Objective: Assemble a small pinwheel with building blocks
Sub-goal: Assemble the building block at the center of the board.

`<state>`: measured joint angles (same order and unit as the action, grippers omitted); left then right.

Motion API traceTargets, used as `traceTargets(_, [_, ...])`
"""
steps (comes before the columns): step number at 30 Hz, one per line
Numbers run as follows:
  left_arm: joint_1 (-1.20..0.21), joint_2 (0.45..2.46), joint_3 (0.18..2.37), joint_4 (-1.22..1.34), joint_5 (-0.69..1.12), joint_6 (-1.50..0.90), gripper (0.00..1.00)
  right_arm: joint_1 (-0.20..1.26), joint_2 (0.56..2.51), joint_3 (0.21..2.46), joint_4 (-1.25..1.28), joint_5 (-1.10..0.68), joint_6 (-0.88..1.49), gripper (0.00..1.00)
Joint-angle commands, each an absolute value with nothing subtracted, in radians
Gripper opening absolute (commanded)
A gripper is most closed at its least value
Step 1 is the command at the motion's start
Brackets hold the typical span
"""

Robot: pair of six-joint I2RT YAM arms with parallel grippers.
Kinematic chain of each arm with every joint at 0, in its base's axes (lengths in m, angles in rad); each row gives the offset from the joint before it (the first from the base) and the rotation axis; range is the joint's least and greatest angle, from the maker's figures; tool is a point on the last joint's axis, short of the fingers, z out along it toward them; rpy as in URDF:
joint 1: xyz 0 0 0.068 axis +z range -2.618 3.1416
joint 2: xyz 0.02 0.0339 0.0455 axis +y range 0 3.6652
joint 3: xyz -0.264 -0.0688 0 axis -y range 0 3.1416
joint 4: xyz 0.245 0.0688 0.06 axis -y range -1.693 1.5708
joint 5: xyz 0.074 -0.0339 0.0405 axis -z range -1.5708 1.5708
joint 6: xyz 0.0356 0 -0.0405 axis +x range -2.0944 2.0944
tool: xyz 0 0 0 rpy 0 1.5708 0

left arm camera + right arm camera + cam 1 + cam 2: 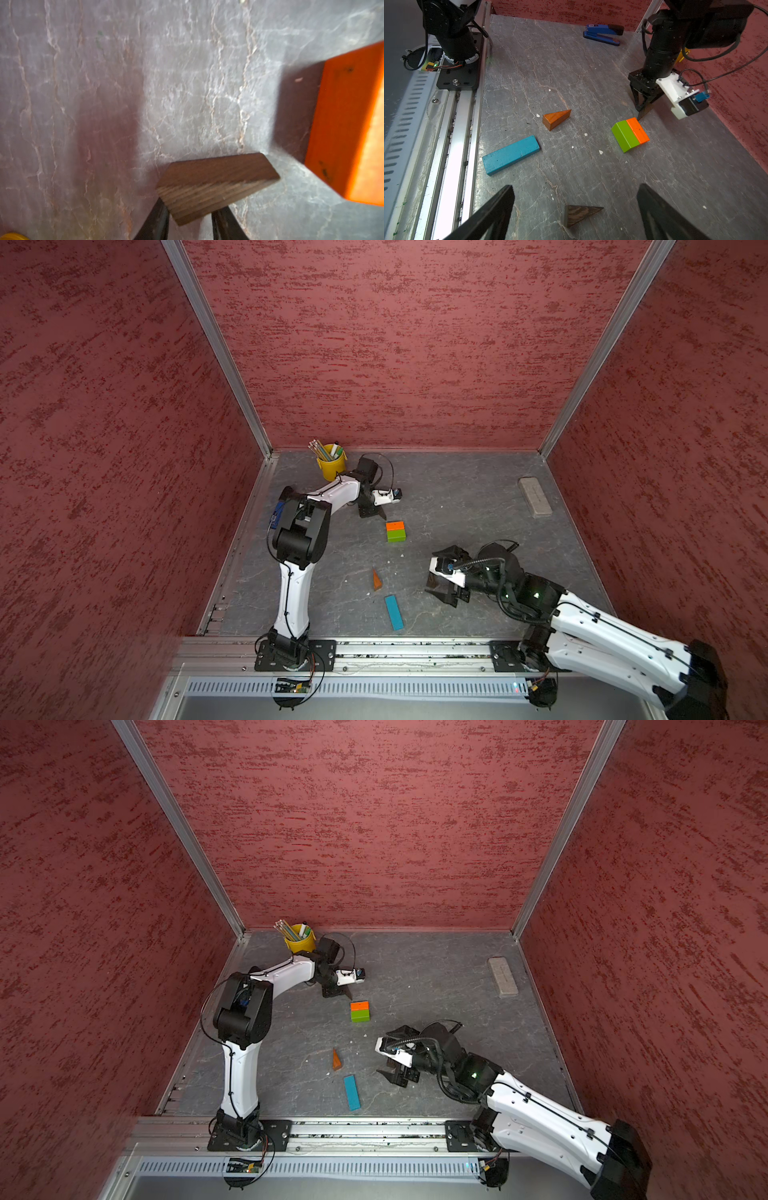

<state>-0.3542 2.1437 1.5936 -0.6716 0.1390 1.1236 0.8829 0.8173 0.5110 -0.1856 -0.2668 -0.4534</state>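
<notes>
Beside the orange-green block pair [395,531], left arm [332,492] angles down — left hand [379,515] opening around a brown wedge [216,182]. Right hand [575,188] low, spread wide — dark wedge [579,214] between its fingers [500,204], untouched.

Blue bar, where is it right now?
In both top views the blue bar lies flat on the table by the front rail, about midway along it, with the orange-brown wedge just beyond it.

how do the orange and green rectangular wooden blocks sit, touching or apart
Touching: right wrist view shows orange rectangular wooden block flush against green rectangular wooden block.
</notes>
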Motion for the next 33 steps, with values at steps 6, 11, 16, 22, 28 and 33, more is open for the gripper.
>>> traceTargets(6, [-0.367,2.138,1.595,-0.707,0.167,1.149,0.36,0.886,0.818,0.514,-0.184,-0.267,-0.452,0.95])
traceTargets(11, [-0.37,2.132,1.582,-0.701,0.161,1.147,0.36,0.886,0.816,0.517,-0.184,-0.271,-0.451,0.95])
traceTargets(16, [-0.374,2.128,1.582,-0.699,0.161,1.152,0.36,0.887,0.815,0.517,-0.184,-0.273,-0.453,0.95])
traceTargets(22, [-0.375,2.131,1.592,-0.7,0.149,1.147,0.36,0.886,0.815,0.517,-0.183,-0.27,-0.454,0.96])
traceTargets(28, [-0.342,2.069,1.564,-0.684,0.191,1.106,0.39,0.887,0.797,0.509,-0.161,-0.223,-0.445,0.96])
traceTargets(33, [-0.297,1.932,1.465,-0.624,0.226,1.039,0.44,0.887,0.752,0.491,-0.115,-0.154,-0.422,0.98])
